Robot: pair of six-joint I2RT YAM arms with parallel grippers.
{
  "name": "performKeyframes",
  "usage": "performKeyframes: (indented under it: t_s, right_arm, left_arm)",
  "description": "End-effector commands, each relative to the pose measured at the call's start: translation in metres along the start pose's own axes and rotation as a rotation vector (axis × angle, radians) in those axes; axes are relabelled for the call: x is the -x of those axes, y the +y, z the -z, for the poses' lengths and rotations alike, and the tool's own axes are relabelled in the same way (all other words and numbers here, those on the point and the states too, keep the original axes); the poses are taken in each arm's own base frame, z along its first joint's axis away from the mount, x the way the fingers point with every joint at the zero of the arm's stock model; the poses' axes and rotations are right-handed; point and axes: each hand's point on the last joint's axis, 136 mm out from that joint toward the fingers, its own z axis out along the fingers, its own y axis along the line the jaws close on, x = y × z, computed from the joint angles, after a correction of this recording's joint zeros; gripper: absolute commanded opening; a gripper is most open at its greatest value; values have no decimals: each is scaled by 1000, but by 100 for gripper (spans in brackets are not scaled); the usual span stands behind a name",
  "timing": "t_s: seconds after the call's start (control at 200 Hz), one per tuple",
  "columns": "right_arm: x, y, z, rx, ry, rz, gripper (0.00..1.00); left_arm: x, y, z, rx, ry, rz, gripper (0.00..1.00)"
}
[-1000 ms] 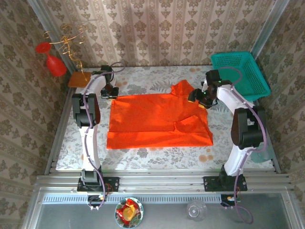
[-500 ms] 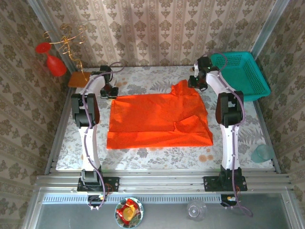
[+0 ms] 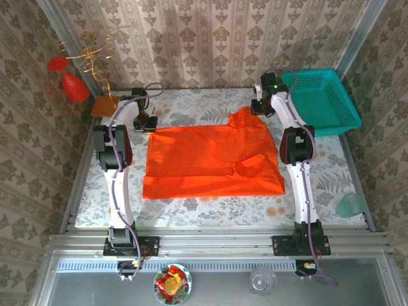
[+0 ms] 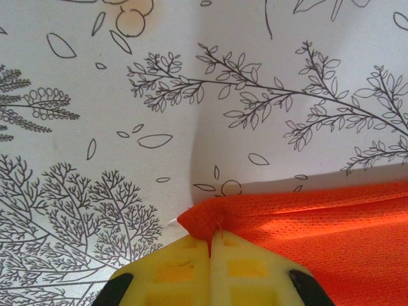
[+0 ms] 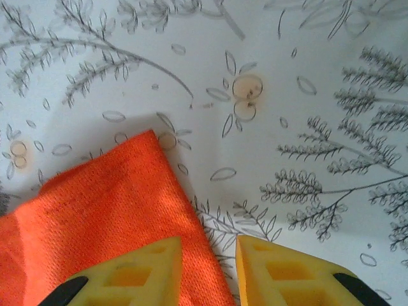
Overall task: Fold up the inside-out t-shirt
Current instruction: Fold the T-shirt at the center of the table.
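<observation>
Wrist view reveals left pincer pinching t-shirt corner.

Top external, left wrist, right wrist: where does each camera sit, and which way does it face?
Top external: above and behind the arm bases, looking down on the table, left arm, right arm and t-shirt.
Left wrist: on the left arm, facing down; left gripper shut on a t-shirt corner.
Right wrist: on the right arm, facing down; right gripper open at the t-shirt's edge.
Shared: t-shirt on the leaf-print table.
</observation>
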Motion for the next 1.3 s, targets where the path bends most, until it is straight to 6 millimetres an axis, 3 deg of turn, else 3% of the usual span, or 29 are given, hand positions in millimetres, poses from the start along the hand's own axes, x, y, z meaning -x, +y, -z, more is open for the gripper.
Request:
performKeyframes:
  t_s: [0.0,0.24,0.47,0.65,0.925,1.11,1.295]
  right_arm:
    - [-17,9,-5,36,67,38,29]
    - [-26,5,-17,10,92,42,23]
    - [-17,5,-7,-7,67,42,10]
    - [7,8,25,-14,-13,5,0]
    - [33,14,90,-22,-131,-17,0]
    - [27,17,115,-18,-140,-26,0]
    - [5,20,132,-4,-120,-73,0]
  left_arm:
    - [-12,5,-19,-9,56,20,0]
    - [-10,3,-20,-16,59,21,0]
    - [-4,1,-14,-23,50,12,0]
    - [7,0,4,-19,-8,9,0]
    - [24,-4,46,-33,-124,16,0]
    - [22,-6,57,-44,-145,31,0]
    - [9,-5,73,-43,-193,60,0]
